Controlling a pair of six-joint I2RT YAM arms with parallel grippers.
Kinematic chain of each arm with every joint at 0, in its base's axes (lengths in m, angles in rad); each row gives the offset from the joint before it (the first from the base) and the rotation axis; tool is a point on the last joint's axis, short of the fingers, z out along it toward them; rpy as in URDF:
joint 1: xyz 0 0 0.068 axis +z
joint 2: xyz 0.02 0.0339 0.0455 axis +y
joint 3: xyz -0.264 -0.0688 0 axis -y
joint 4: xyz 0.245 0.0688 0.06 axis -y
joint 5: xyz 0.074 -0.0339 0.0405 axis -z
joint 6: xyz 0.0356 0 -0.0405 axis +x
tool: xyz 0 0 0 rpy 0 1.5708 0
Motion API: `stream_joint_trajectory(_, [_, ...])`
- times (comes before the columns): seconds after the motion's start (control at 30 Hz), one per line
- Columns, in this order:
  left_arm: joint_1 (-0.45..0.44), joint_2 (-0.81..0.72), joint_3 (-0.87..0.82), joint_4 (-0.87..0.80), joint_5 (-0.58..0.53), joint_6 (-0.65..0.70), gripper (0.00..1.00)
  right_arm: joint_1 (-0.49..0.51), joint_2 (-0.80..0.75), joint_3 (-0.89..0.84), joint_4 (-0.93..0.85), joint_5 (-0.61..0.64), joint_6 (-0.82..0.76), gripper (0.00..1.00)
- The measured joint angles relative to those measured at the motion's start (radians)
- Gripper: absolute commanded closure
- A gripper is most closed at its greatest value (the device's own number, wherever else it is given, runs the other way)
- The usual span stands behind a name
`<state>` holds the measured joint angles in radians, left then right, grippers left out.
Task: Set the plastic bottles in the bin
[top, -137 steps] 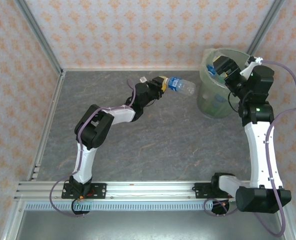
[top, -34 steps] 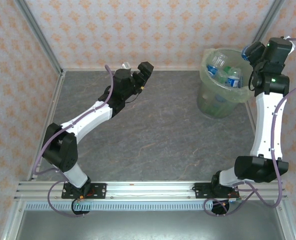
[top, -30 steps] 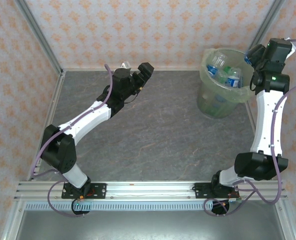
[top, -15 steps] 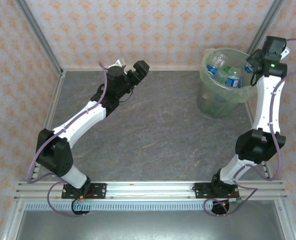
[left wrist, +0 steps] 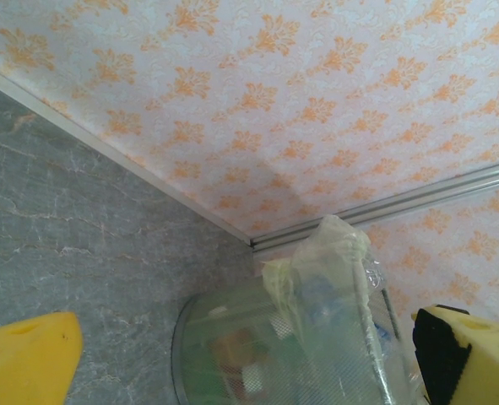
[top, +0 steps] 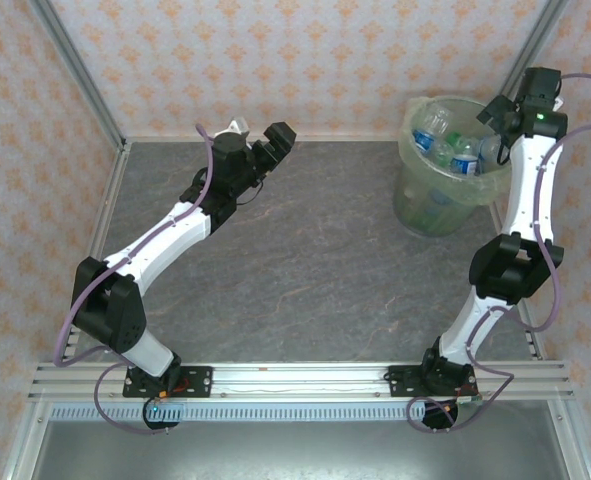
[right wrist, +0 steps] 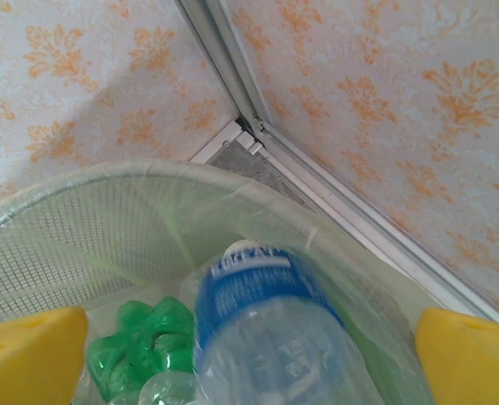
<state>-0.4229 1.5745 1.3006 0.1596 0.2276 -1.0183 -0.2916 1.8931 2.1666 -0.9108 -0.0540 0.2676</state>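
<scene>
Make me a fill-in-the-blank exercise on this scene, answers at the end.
The bin stands at the far ____ corner of the table. The right gripper hovers over it, fingers ____. The left gripper holds ____. Beside the blue-labelled bottle in the bin lies a crumpled ____ one.
Answers: right; open; nothing; green.

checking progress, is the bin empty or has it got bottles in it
Not empty. The bin holds several plastic bottles: clear ones with blue labels and a green bottle, piled inside it.
</scene>
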Motion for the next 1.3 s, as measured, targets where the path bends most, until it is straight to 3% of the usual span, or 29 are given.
stream_joint_trajectory(0.37, [0.000,0.000,0.000,0.000,0.000,0.002,0.01,0.000,-0.117,0.010,0.002,-0.025,0.021,0.00])
stream_joint_trajectory(0.6, [0.000,0.000,-0.008,0.000,0.000,0.018,0.01,0.004,-0.267,-0.137,0.017,-0.144,0.060,0.00])
stream_joint_trajectory(0.9, [0.000,0.000,-0.008,-0.005,0.000,0.048,0.01,0.045,-0.282,-0.335,0.042,-0.218,0.074,0.00])
stream_joint_trajectory(1.1, [0.000,-0.002,-0.002,-0.074,-0.012,0.111,0.01,0.044,-0.288,-0.363,0.098,-0.246,0.079,0.00])
stream_joint_trajectory(1.3, [0.000,-0.028,0.066,-0.220,-0.100,0.237,0.01,0.052,-0.303,-0.363,0.107,-0.246,0.079,0.00])
